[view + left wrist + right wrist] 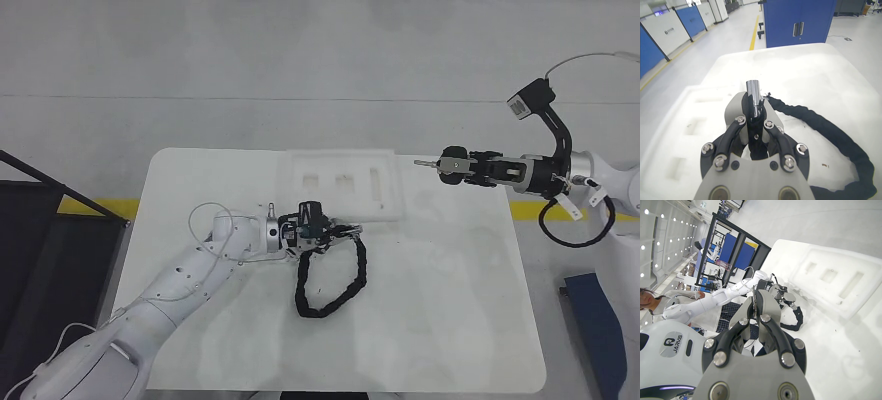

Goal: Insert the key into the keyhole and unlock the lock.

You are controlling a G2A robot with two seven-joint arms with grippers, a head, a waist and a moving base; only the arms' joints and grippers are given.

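Key [754,306] between right jaws

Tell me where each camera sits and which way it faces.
Top view: above the arms, looking down at the table; left tool and right tool show.
Left wrist view: behind the left tool, facing along the table; it clamps the lock cylinder.
Right wrist view: behind the right tool, which pinches the key, facing the left tool across the table.
Shared: all show the foam tray and black chain.
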